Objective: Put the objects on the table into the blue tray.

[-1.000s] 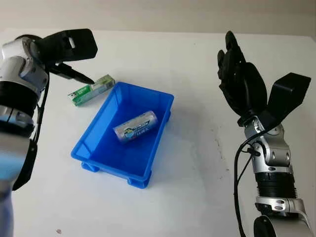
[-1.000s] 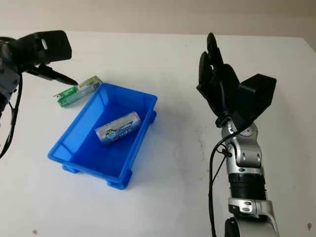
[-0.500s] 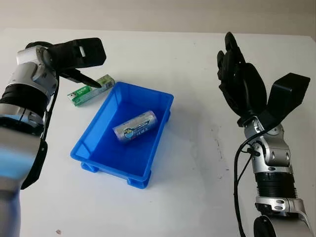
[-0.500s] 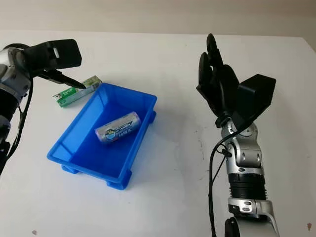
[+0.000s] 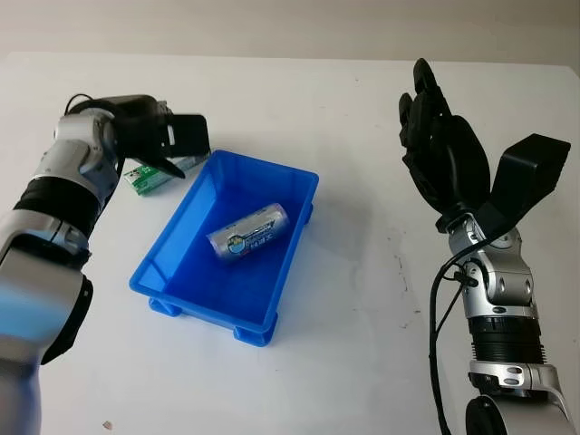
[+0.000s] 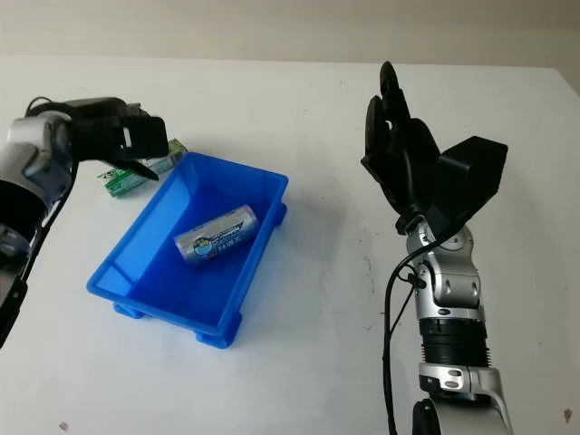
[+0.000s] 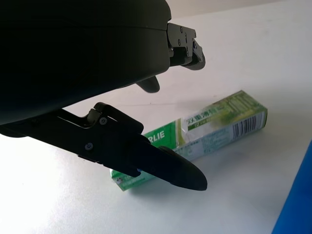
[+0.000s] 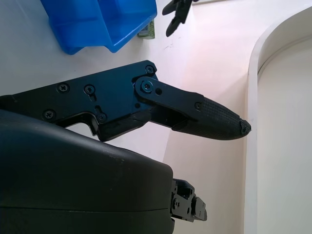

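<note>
We are holding our left hand (image 5: 168,145) low over the green box (image 7: 195,134) near the table's (image 5: 362,362) far left corner, fingers (image 7: 165,168) open around it but not yet gripping; the box is lying flat on the table just beside the blue tray's (image 5: 172,294) far left corner. The silver can (image 5: 248,232) is lying on its side inside the tray. We are keeping our right hand (image 5: 439,149) raised above the table's right side, open and holding nothing.
</note>
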`<act>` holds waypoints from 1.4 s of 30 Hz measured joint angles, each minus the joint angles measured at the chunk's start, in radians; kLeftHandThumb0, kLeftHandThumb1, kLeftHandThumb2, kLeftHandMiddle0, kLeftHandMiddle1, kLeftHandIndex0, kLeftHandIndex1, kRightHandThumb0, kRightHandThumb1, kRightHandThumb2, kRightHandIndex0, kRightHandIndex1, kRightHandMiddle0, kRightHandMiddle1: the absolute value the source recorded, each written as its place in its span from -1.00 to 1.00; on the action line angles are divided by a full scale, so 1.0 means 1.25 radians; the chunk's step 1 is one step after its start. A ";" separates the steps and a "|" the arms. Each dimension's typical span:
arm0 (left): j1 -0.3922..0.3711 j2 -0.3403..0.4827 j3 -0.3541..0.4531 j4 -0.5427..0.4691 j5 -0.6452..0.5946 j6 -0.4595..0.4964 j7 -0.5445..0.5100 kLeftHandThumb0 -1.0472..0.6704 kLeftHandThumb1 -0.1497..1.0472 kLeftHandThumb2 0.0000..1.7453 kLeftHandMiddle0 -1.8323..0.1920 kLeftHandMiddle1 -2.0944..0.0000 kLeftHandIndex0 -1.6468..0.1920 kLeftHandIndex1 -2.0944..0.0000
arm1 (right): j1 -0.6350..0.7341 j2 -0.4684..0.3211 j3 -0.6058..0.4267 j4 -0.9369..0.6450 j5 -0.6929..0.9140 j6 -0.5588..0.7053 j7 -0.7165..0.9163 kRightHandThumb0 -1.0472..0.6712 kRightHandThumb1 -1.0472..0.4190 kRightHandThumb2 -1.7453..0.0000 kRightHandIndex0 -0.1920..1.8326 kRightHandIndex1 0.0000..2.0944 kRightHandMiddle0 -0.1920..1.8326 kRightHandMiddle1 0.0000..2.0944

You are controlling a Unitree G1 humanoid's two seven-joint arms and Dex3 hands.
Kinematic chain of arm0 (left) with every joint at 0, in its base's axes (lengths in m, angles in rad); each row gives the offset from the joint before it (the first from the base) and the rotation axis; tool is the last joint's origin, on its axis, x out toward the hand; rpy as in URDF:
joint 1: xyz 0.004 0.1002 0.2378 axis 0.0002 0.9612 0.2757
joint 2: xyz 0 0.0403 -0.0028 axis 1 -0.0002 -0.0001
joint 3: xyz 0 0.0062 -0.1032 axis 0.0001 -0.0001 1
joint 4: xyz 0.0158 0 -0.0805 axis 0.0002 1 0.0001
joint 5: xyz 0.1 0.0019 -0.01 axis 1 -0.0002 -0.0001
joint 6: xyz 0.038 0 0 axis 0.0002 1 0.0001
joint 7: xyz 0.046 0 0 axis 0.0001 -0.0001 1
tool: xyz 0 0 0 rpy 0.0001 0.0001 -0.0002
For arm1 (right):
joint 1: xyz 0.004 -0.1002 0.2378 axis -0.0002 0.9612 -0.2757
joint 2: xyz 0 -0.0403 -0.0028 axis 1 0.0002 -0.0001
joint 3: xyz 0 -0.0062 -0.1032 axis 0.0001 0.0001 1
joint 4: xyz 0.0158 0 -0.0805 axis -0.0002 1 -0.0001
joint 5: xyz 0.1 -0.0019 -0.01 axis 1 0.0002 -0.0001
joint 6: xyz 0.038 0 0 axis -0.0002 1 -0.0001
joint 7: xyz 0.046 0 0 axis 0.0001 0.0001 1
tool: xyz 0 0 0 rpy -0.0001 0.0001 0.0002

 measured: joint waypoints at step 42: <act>0.036 0.002 0.018 0.015 -0.045 -0.064 0.056 -0.19 1.00 -0.79 0.55 -0.82 0.61 -0.66 | 0.000 -0.001 -0.009 0.000 0.012 0.003 0.007 -0.63 -1.00 0.16 -1.00 -1.00 -1.00 -1.00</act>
